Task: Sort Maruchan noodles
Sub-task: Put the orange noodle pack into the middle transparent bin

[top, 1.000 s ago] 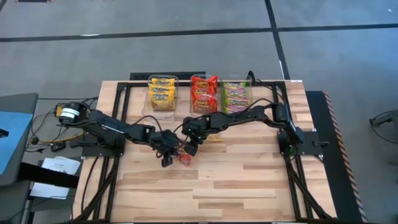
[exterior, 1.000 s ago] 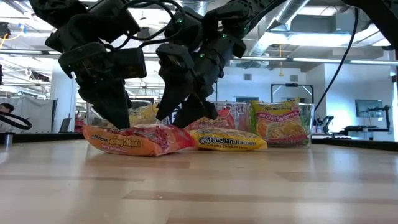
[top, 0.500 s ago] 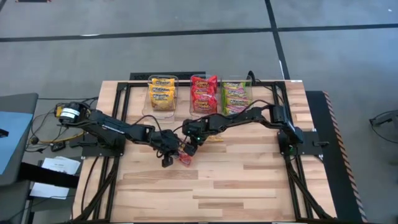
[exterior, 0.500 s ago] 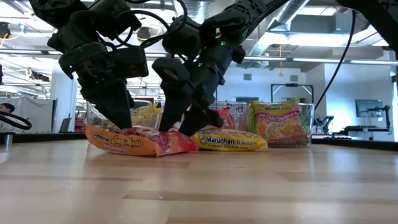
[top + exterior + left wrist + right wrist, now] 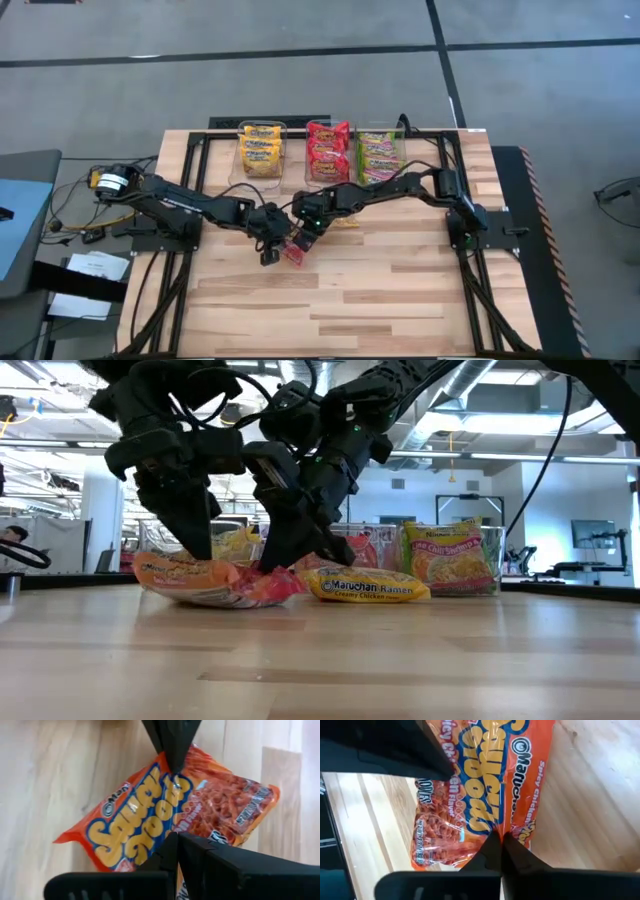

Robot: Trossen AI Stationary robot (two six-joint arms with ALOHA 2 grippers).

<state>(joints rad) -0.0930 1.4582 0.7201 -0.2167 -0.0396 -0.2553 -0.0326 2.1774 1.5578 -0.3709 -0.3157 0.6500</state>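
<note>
Between your two pincers lies the crinkly orange-red plastic noodle packet (image 5: 294, 249), the right gripper (image 5: 305, 238) clamped on its near edge and the left gripper (image 5: 270, 243) shut but empty over it, so next carry it to the red-packet clear bin (image 5: 329, 147).

Open-plan robotics lab or industrial workshop

Exposed ceiling ducts (image 5: 500, 400) and strip lights run above a hall of workstations with a monitor (image 5: 590, 535); the wooden table (image 5: 400, 290) stands on grey concrete floor (image 5: 250, 80), cables (image 5: 70, 215) trailing beside it.
</note>
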